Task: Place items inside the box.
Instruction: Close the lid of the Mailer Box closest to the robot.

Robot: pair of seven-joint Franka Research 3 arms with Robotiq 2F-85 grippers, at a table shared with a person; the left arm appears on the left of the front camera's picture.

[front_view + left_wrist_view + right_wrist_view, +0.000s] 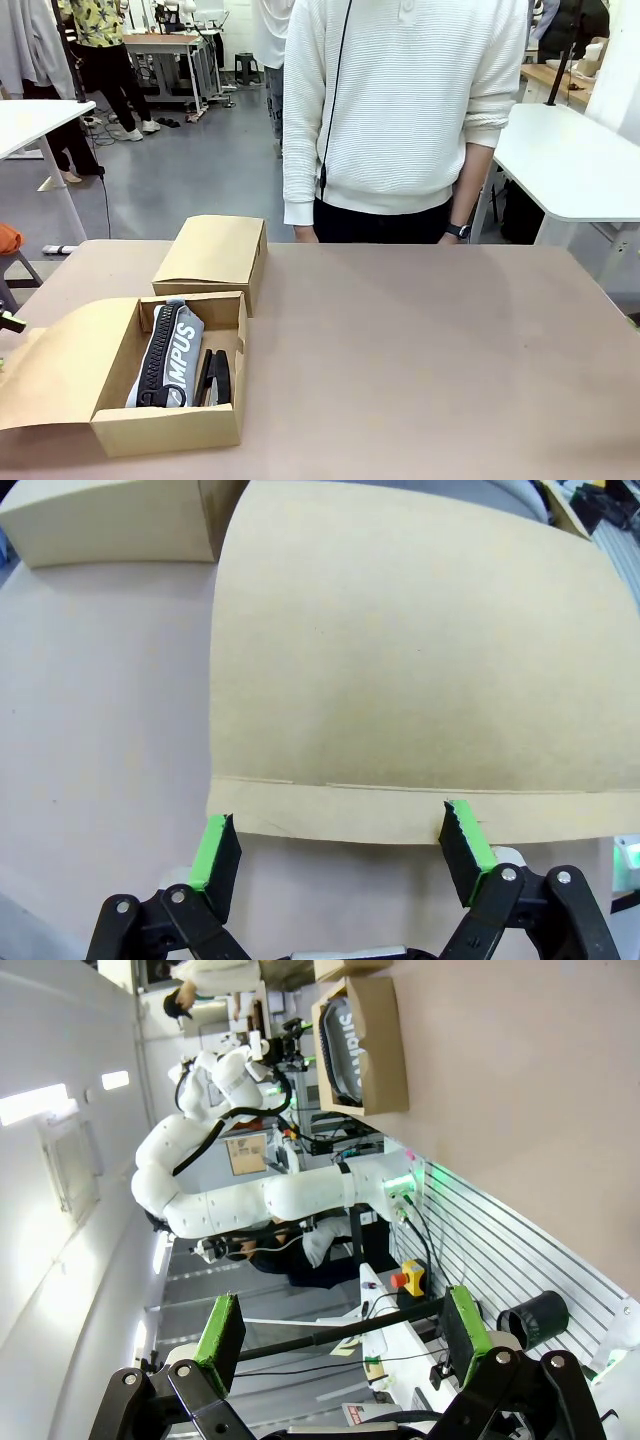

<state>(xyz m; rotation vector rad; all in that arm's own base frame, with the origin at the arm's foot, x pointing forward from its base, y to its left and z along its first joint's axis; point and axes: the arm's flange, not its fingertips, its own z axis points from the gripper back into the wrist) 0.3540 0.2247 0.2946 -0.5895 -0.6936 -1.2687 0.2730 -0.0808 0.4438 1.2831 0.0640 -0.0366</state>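
Two items, the grey case [167, 357] and stapler [214, 376], already lie in the box [168, 428]. Our left gripper [340, 852] gapes empty over the flap [400, 660]; the right gripper [345, 1338] is wide too. We should lift the flap evenly along its edge.

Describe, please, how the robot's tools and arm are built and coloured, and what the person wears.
Both the left tool and the right tool have black linkage fingers with green ribbed pads. The left arm is glossy white with rounded joints. The person wears a white knit sweater and a dark wristwatch.
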